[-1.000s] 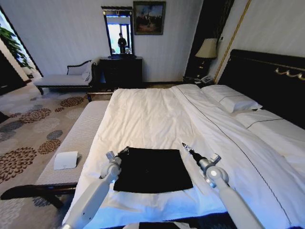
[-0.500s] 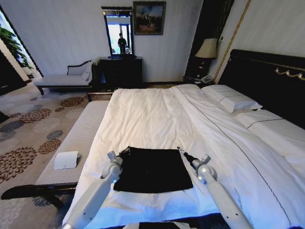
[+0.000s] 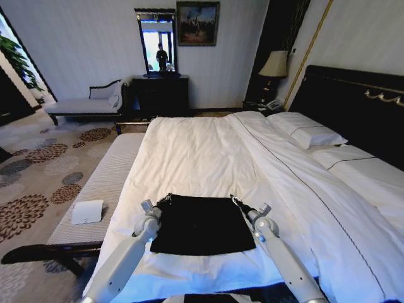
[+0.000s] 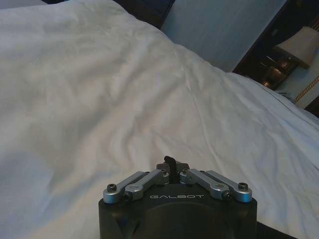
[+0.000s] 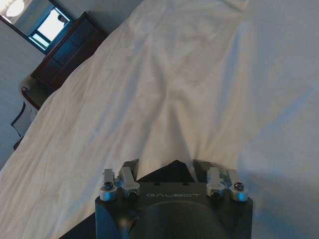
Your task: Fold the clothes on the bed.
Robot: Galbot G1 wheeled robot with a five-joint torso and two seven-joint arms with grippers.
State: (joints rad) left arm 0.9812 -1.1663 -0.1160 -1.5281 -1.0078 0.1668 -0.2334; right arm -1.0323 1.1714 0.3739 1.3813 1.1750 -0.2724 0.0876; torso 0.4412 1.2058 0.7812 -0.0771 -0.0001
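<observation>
Shirt (image 3: 202, 224) lies flat near the foot of the bed (image 3: 208, 158), already a compact dark rectangle, lettering not visible, so it looks part-folded. Both arms are at its far edge.

Left claw (image 3: 165, 201) sits on the shirt's far left corner. In the left wrist view the left claw's linkages (image 4: 177, 178) are drawn together and a small black nub of fabric pokes up between them: clenched on the shirt corner. White duvet stretches ahead of it.

Right claw (image 3: 235, 201) is at the far right corner. In the right wrist view the right claw (image 5: 168, 167) has its fingers (image 5: 130, 167) spread apart, with a dark fold of shirt (image 5: 169, 172) lying between them. Released, straddling the corner, not gripping it. Whether the fingertips touch the cloth I cannot tell.

Step in hand, my read: securing both far corners for another fold, left done, right lined up.

The next move calls for the right claw to shut on the corner between its fingers, catching the shirt layers and not the sheet below. Then both claws need to lift together and carry the far edge back toward the near edge, kept level so the cloth does not skew.

Risk: pinching the duvet with the shirt, or grabbing a single layer.

Bench (image 3: 101, 183) off to the left claw's outer side, not involved.
</observation>
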